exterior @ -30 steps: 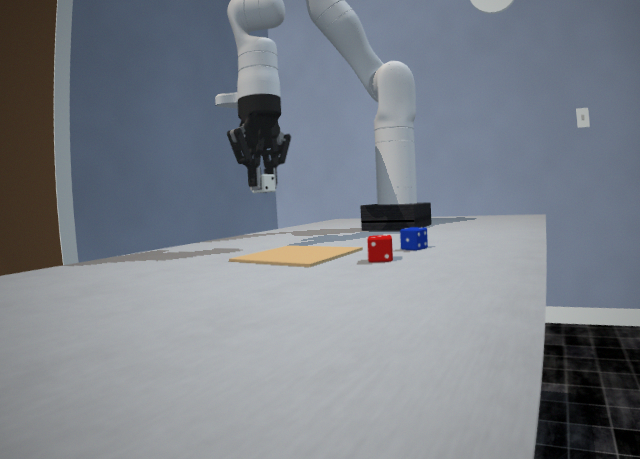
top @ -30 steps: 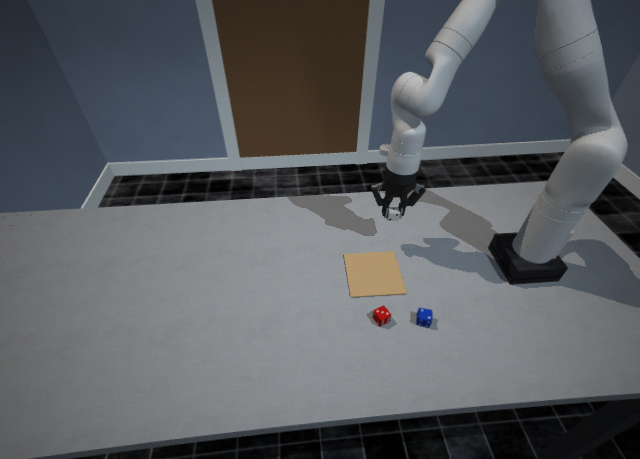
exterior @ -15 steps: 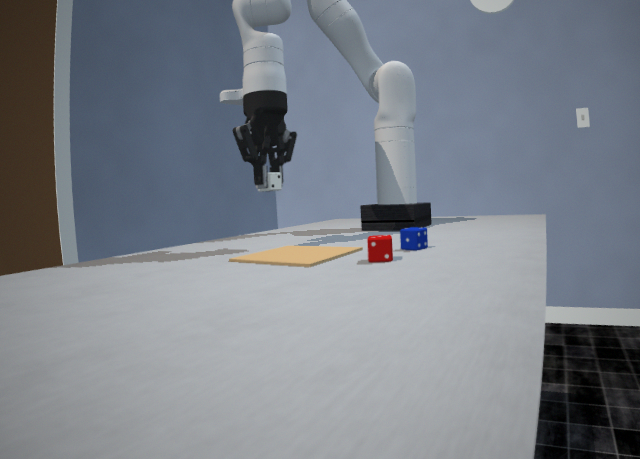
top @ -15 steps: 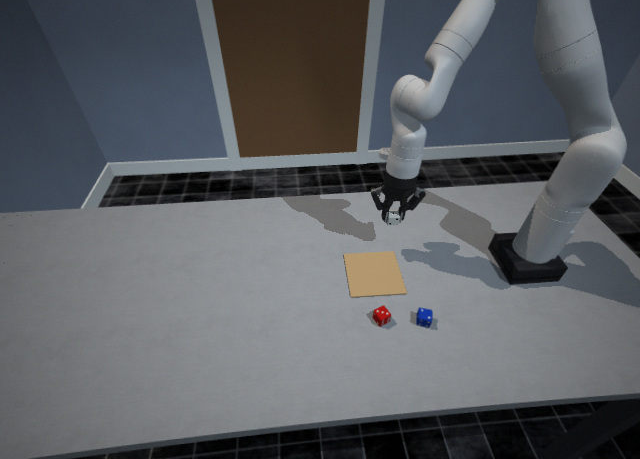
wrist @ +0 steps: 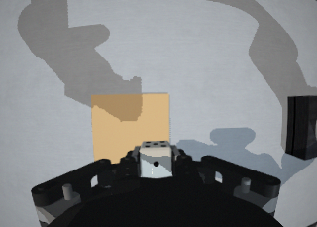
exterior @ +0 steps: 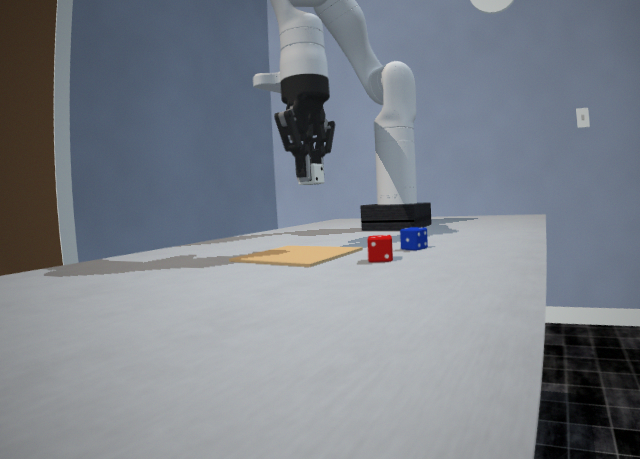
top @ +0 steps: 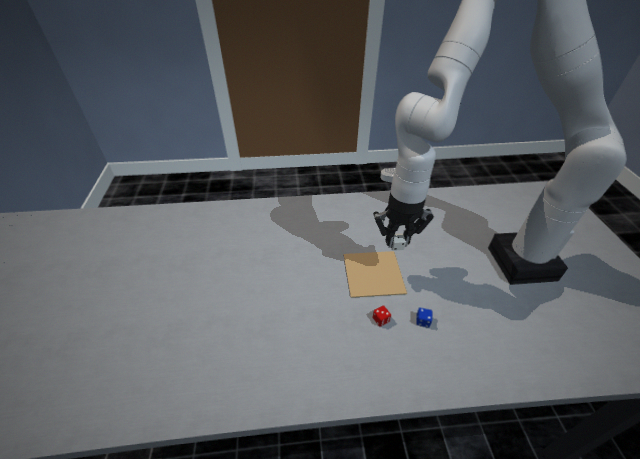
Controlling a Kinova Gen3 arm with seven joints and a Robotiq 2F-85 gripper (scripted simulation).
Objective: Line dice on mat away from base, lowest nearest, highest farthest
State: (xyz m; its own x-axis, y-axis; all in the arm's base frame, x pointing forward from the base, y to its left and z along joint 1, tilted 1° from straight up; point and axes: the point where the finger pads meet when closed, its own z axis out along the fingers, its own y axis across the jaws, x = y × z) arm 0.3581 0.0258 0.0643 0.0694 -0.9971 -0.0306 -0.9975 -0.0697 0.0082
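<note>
My gripper (top: pixel 399 243) is shut on a white die (top: pixel 398 244) and holds it well above the table, near the far edge of the tan mat (top: pixel 374 274). The die also shows in the exterior view (exterior: pixel 315 174) and in the wrist view (wrist: pixel 157 162), with the mat (wrist: pixel 131 127) below and ahead of it. A red die (top: pixel 382 315) and a blue die (top: pixel 424 317) sit on the table, off the mat, on its near side. They stand side by side in the exterior view, the red die (exterior: pixel 379 248) left of the blue die (exterior: pixel 414 238).
The arm's black base (top: pixel 527 264) stands on the table to the right of the mat. The table's far edge runs behind the gripper, with dark tiled floor beyond.
</note>
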